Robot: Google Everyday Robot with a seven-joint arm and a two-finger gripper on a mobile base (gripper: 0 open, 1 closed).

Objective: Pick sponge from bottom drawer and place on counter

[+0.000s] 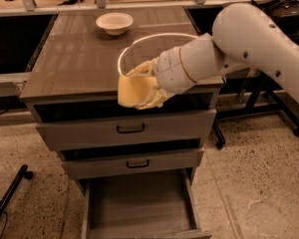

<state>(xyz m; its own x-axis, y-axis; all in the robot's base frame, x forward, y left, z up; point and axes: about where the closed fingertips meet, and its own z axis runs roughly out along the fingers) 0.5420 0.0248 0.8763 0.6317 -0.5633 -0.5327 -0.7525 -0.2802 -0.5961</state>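
My gripper is shut on the pale-yellow sponge and holds it in the air at the front edge of the counter, just above the top drawer. The white arm reaches in from the upper right. The bottom drawer stands pulled open below, its wood-grain floor bare. The counter's white arc mark curves just behind the gripper.
A cream-white round bowl sits at the back of the counter. Two upper drawers with black handles are closed. A black stand leg lies on the floor at left, and a wheeled frame stands at right.
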